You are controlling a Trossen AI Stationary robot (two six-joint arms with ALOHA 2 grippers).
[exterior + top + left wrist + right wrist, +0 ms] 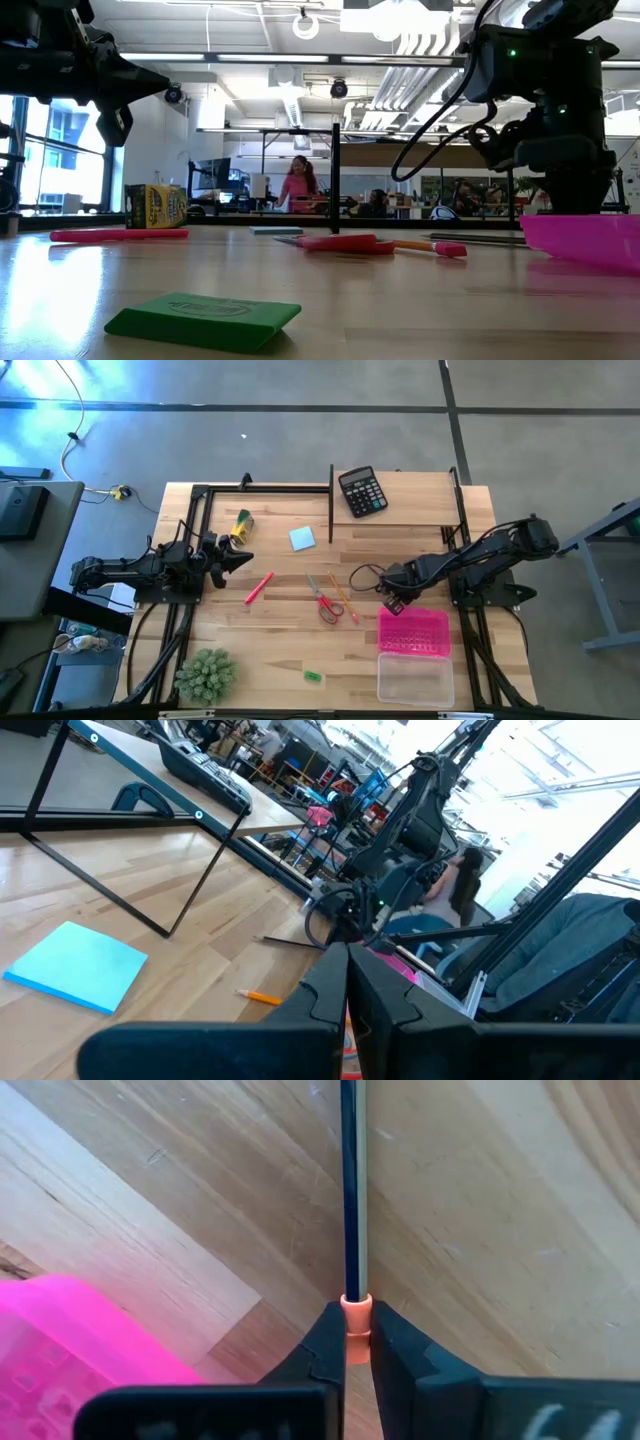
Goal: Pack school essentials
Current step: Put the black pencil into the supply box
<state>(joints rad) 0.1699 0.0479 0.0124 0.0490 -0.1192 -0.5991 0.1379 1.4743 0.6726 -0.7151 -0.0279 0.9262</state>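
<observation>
School essentials are mostly unpacked, spread over the wood-grain worktop [290, 650]. Pink case [413, 630] looks empty as far as the high view shows; its clear lid [415, 678] lies open alongside.

Right end effector [392, 604] sits just beside the case's corner, fingers clamped on the pink eraser end of a thin dark pencil [349, 1190]. Pencil lies flat on the wood, pointing away from the wrist. Judging by that, first pick is in progress and nothing is packed yet.

Left end effector [240, 558] is closed on nothing, parked at the left edge of the worktop.

Still to go:
- red pen [258, 587], slim plastic stick, centre-left
- red-handled scissors [325, 602], metal blades, looped handles, mid-worktop
- orange pencil [345, 600], thin, touching or just beside the scissors
- light-blue notepad [302, 538], flat paper square
- yellow-green box [241, 524], printed cardboard, near the left arm
- green eraser [313, 676], small flat slab, near front edge

Black calculator [362, 491] and spiky green plant [206, 674] stay out.
</observation>
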